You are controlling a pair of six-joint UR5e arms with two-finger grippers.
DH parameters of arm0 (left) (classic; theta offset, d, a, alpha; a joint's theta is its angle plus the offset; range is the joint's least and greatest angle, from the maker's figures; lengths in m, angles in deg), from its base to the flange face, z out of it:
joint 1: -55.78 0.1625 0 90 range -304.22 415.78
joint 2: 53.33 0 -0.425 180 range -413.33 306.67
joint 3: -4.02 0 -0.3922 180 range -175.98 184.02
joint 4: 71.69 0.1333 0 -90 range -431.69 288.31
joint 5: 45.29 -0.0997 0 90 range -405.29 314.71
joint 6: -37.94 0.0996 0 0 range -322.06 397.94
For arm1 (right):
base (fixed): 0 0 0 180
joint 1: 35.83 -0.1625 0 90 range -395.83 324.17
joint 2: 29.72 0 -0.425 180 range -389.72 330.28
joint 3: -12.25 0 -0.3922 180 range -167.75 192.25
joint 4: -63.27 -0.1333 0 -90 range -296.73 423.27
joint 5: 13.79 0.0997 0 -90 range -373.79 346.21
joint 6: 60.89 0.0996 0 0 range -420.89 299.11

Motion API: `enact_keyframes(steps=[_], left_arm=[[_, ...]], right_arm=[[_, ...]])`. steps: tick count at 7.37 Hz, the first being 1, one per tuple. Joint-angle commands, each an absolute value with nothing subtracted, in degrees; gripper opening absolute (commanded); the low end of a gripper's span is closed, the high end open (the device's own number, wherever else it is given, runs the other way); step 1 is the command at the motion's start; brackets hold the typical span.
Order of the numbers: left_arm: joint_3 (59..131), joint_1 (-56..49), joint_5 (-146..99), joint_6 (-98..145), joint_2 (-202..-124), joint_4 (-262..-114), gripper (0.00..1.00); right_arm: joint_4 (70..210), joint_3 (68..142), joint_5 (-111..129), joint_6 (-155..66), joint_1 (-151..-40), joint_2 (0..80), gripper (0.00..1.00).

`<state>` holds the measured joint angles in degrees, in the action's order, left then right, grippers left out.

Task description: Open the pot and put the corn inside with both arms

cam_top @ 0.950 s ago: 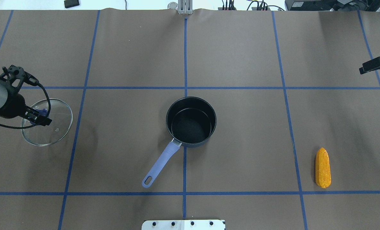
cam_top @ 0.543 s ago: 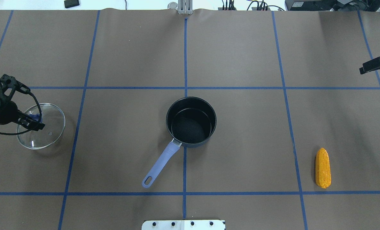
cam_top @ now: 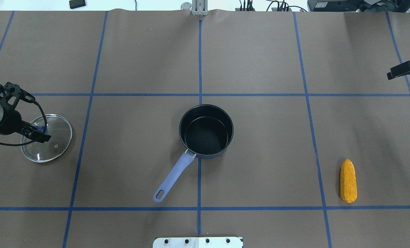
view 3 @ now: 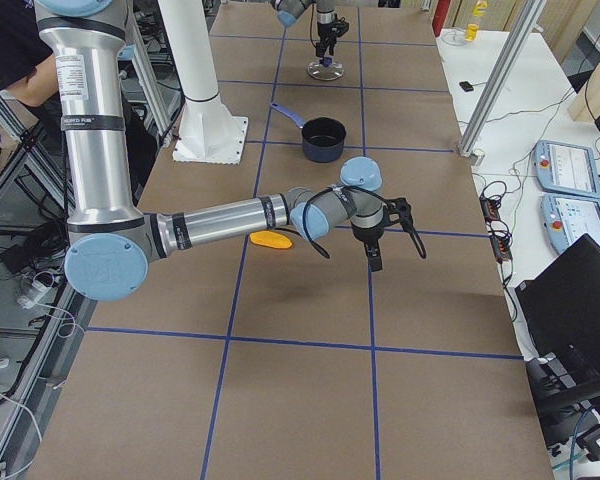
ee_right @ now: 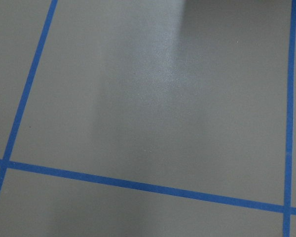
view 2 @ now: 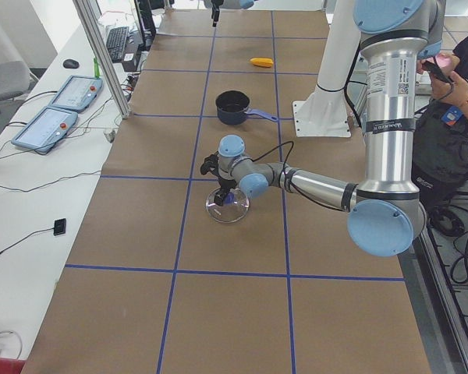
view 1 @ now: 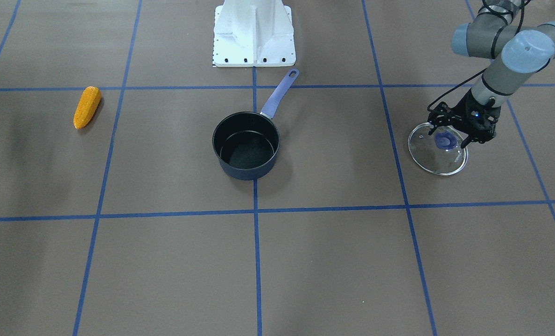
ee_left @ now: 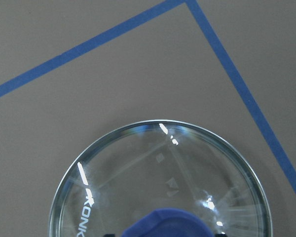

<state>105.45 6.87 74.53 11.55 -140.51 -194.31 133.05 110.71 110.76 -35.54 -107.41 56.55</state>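
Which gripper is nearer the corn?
Right: the right gripper hangs beyond the corn on that side; the left gripper is at the glass lid, across the pot.

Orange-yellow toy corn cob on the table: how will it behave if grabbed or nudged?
The orange-yellow toy corn cob lies on its rounded side, so a sideways nudge would likely roll it, curving toward the tapered end. The bumpy kernel surface should grip well, probably not slippery. It looks rigid and moulded, so likely no sag.
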Motion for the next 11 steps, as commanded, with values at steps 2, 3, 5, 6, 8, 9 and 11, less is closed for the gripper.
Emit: enact_keyframes(steps=[2,3,5,6,8,9,11], left_arm=[[106.8,0.4,77.9,12.3,-140.7,-190.7,0.98],[107.4,-6.7,82.1,22.6,-140.8,-184.6,0.98],[107.5,-21.2,87.0,43.9,-141.2,-170.3,0.98],[107.4,-28.8,87.5,52.2,-141.4,-164.0,0.98],[106.3,-34.8,86.9,62.7,-140.8,-159.8,0.98],[106.8,-35.0,86.9,62.4,-140.3,-159.8,0.98],[106.8,-35.2,87.1,62.0,-139.3,-160.4,0.98]], right_arm=[[133.1,112.2,111.0,-35.3,-107.1,56.4,1.00],[133.1,113.0,111.1,-34.0,-106.6,56.4,1.00],[133.1,115.9,111.1,-28.3,-103.3,56.5,1.00],[133.1,118.0,110.8,-25.2,-101.4,56.5,1.00],[133.4,122.8,109.8,-17.2,-97.3,57.6,1.00],[133.4,126.7,102.9,-11.2,-91.3,61.4,1.00],[133.2,134.2,91.5,-1.0,-80.2,70.8,1.00]])
